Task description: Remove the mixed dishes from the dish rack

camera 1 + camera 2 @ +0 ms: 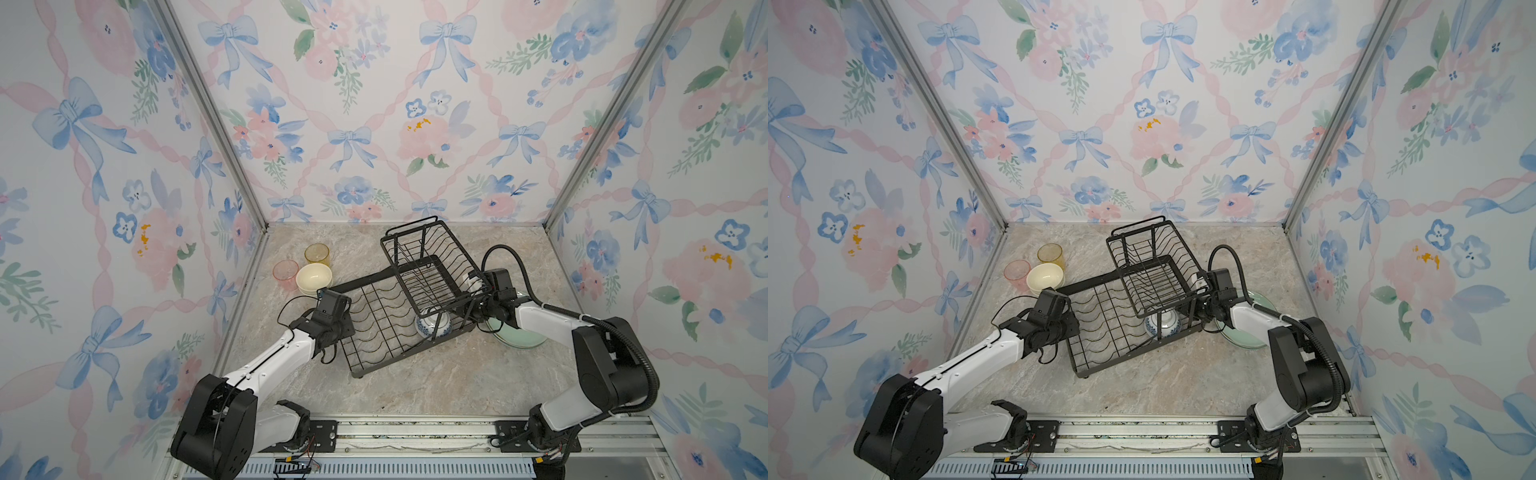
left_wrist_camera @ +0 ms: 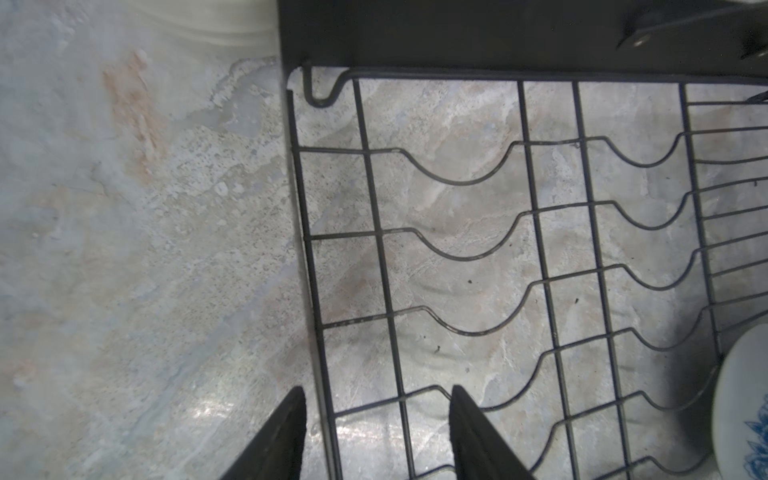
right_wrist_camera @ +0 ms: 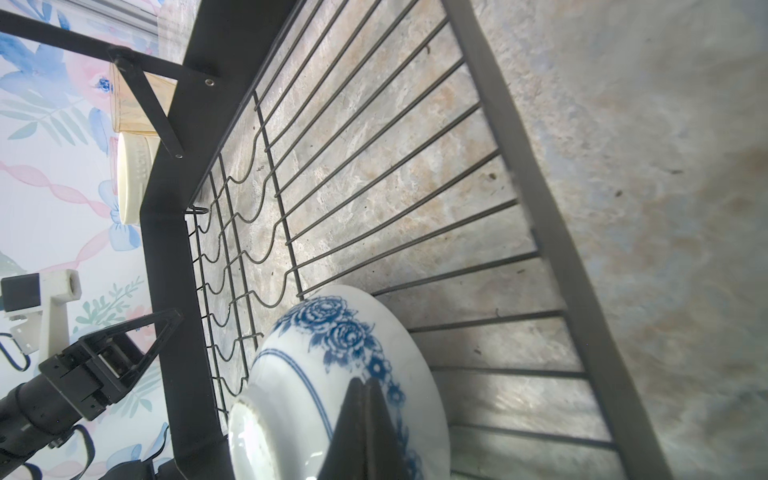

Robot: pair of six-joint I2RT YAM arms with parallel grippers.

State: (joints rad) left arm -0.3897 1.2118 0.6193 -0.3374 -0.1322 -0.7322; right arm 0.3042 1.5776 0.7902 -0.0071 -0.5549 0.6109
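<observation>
The rack (image 2: 415,33) is black wire. The bench (image 1: 436,390) is marbled grey and beige with rusty patches. The white bowl (image 3: 316,374) is printed with blue roses and thin blue bands; the cream bowl (image 1: 313,277) is plain. The yellow tumbler (image 1: 317,254) and pink tumbler (image 1: 285,271) are translucent. The plate (image 1: 528,338) is pale green. The walls (image 1: 374,124) show blue bows, pink ribbons and pastel flowers.

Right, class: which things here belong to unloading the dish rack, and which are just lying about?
Part of the job: dish rack, blue-and-white patterned bowl, pale green plate, cream bowl, pink tumbler, yellow tumbler.
Just there: marble tabletop, floral wallpaper, aluminium rail.
</observation>
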